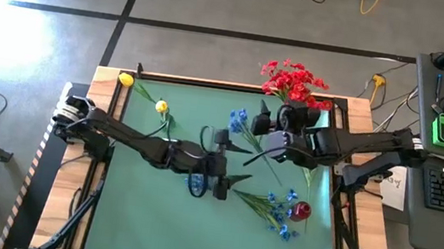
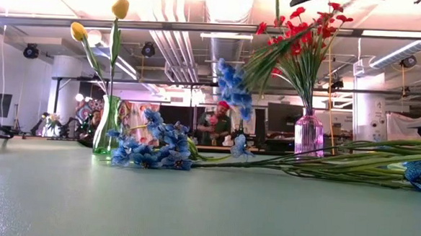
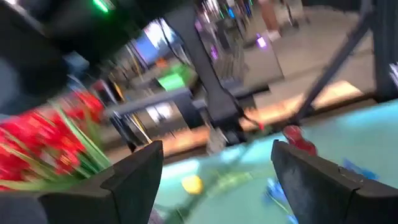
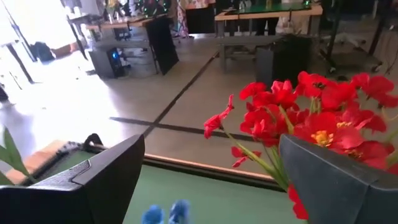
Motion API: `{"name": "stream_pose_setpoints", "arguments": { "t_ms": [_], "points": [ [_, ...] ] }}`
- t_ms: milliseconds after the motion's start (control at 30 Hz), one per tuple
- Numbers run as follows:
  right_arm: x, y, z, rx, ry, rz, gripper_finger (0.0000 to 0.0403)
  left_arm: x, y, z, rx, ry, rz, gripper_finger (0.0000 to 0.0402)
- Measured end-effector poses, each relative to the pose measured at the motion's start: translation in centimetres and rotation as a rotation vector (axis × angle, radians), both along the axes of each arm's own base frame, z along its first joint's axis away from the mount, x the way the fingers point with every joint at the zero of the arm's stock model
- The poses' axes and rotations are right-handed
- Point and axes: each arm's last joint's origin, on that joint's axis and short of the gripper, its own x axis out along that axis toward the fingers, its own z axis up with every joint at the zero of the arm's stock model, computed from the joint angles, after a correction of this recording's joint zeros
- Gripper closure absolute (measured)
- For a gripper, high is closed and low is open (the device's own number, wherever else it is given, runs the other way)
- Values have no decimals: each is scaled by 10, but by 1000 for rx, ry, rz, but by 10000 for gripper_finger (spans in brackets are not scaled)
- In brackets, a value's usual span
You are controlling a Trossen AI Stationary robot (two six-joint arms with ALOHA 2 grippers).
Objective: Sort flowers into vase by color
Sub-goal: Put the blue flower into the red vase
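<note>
Red blooms (image 1: 294, 81) crowd a vase at the top edge of the green table (image 1: 158, 219), right of centre in the high view (the low view shows that vase (image 2: 308, 134) as pink glass). Two yellow flowers (image 1: 161, 107) lie toward the upper left of the mat in that view; in the low view they stand in a green vase (image 2: 107, 125) at the left. Blue flowers (image 1: 283, 212) lie flat on the mat at lower right, and another blue sprig (image 1: 238, 122) sits just left of the right gripper (image 1: 265, 133). That gripper hangs near the red bunch with its jaws spread wide and empty. The left gripper (image 1: 232, 162), at mid-table, also has its jaws apart, gripping nothing.
</note>
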Motion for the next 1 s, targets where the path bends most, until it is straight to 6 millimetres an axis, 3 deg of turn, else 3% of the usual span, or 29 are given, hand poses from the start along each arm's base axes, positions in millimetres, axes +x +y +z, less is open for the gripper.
{"name": "stream_pose_setpoints", "arguments": {
  "t_ms": [200,333,667,1000],
  "points": [
    [8,1,-3,48,-125,-25,39,-8,2,-16,23,-262,25,116],
    [13,1,-8,60,-169,-44,39,-13,4,-15,-13,-352,25,116],
    [26,2,-10,99,-305,-61,39,-6,2,-23,-32,-353,5,116],
    [28,3,-12,148,-331,-37,39,-6,7,-24,248,-284,173,134]
  ]
}}
